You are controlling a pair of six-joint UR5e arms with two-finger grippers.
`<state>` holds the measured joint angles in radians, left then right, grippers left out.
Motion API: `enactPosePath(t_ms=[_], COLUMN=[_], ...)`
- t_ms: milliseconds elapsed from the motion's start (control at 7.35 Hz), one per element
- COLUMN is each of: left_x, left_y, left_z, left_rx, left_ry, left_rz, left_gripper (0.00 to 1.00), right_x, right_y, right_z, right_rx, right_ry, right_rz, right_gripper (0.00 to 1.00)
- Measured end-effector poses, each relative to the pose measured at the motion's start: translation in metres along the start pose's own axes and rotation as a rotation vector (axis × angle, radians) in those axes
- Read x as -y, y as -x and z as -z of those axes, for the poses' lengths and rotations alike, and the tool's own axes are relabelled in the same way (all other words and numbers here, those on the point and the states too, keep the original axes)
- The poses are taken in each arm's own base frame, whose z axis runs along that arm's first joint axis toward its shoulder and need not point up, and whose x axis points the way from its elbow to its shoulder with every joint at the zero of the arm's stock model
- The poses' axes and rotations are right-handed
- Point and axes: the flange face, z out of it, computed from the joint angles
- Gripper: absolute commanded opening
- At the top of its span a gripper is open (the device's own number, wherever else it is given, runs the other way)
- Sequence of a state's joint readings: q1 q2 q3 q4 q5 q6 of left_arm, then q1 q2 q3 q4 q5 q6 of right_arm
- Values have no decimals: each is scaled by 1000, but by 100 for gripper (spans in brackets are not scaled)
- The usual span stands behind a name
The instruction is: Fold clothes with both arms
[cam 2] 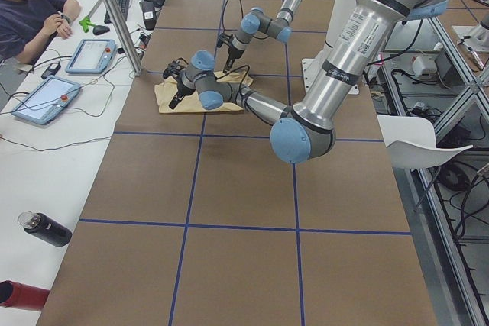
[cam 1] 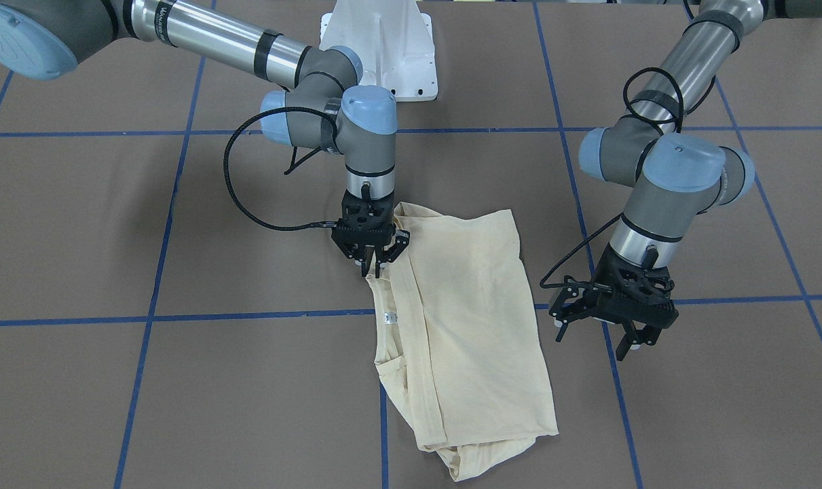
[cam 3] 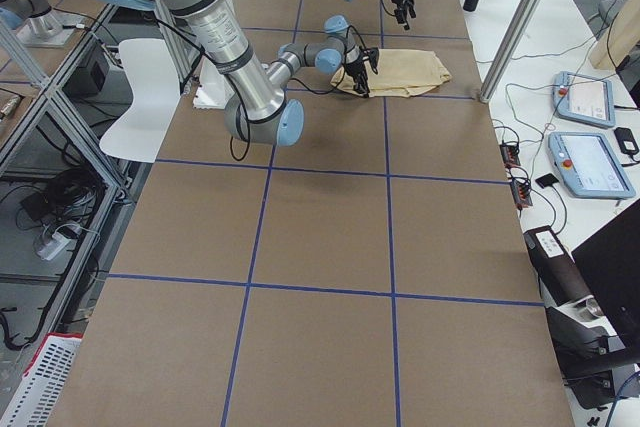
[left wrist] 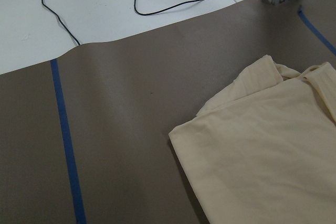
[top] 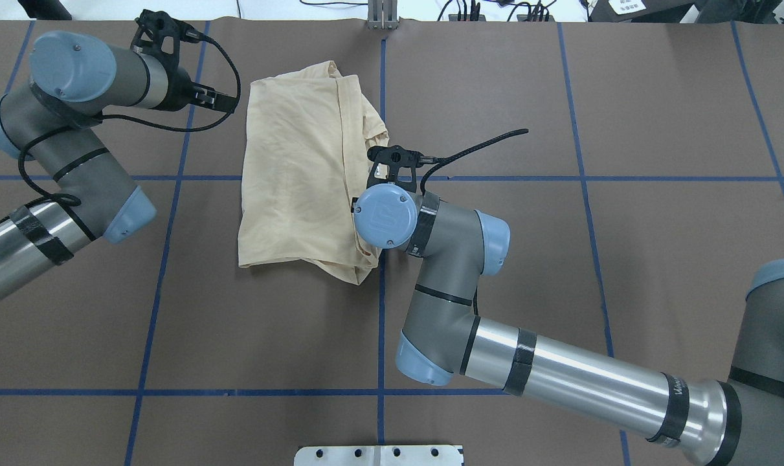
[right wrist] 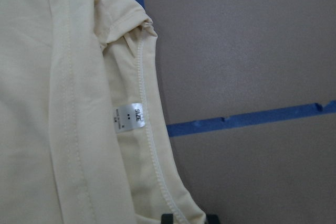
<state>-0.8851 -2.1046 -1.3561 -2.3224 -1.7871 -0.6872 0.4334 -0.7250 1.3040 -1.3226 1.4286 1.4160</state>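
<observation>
The shirt (cam 1: 478,305) lies flat on the brown counter (cam 1: 248,394), folded into a rough rectangle with its plain cream side up. In the overhead view it sits in the far middle of the counter, mostly just left of the centre blue tape line (top: 382,310). A looser, doubled edge with stitched seams runs along its right side.

The right tool (cam 1: 373,270) points down at a slant at that right edge, at the shirt's near end. Its fingers are drawn close together with the hem between them. In the right wrist view the two dark fingertips show at the bottom edge, with the stitched hem passing between them. A small white tag (right wrist: 129,116) marked "SIZE" sits on the inner fabric just beyond the tool, beside a cross line of tape.

The left tool (cam 1: 589,345) hangs above bare counter just left of the shirt's far corner, apart from the cloth. Its fingers are spread wide and it has hold of nothing. The left wrist view shows that corner of the shirt at lower right, with bare counter and a blue line to its left.

The white pedestal base (cam 1: 383,47) stands at the counter's near edge. In the left side view a person (cam 2: 30,13) sits at a white bench along the counter's far side, where two tablets and a dark bottle (cam 2: 46,229) lie.
</observation>
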Motion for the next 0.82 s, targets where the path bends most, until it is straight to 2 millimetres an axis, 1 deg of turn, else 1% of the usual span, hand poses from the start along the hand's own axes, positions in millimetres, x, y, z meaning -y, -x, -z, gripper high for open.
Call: enactPosePath(t_ms=[272,408,544,680,816], left_x=[0,0,0,1,1], left_y=[0,0,0,-1,-1], left_z=[0,0,0,1,1], left_rx=[0,0,-1,-2,-3], left_ry=[0,0,-1,-2,-3], left_rz=[0,0,0,-1,-1], left_gripper=[100,100,100,100,100], right_x=[2,2,0,-10,-26], right_y=[3,-3,-24,-59,-93], right_z=[7,14,24,38,53], right_rx=[12,19,23,35,46], right_ry=[0,3,4,9,18], right_rz=[2,2,2,6,18], right_gripper=[0,0,0,0,0])
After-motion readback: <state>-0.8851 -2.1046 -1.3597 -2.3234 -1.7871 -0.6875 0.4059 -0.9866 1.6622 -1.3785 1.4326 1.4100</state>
